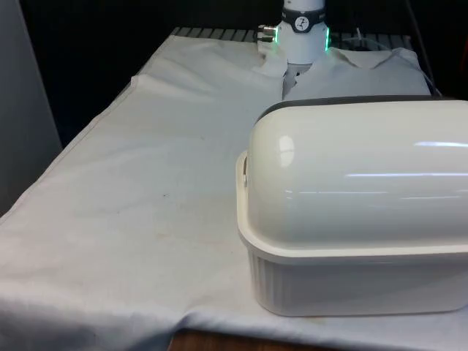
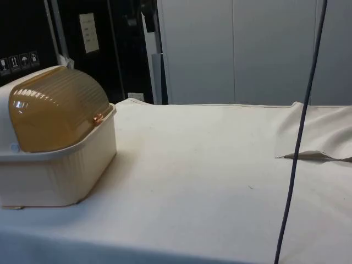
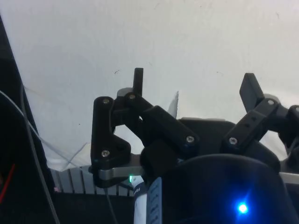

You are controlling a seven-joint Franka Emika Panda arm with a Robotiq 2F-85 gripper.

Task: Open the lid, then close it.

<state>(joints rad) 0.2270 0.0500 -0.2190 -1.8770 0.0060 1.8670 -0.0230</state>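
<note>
Nearest the lens in the front view, a cream bread box [image 1: 351, 219] is seen at the near edge of the table, towards the front view's right, with its ribbed base just inside the hanging hem of the white cloth [image 1: 131, 219]. Its back is turned to that camera: a glossy rounded shell is seated on a projecting rim, and a dark strip is visible along the top of the shell.

In the side view the bread box [image 2: 55, 159] is placed at the picture's left, and its amber, ribbed roll-top lid [image 2: 58, 110] is shown pulled down over the opening, its lower edge meeting the front wall of the base. The lid is thus closed. A small amber tab is seen at that lower edge.

Beyond the box, the cloth is spread flat and bare across the middle of the table in both fixed views, so a wide stretch of open surface is left between the box and the far end. A raised fold of cloth is seen at the side view's right, and a dark cable [image 2: 300, 137] is hung across that picture in front of it.

In the wrist view the gripper [image 3: 194, 88] is held above bare white cloth, well apart from the box. Its two black fingers [image 3: 138, 80] are spread wide, and nothing is held between them.
</note>
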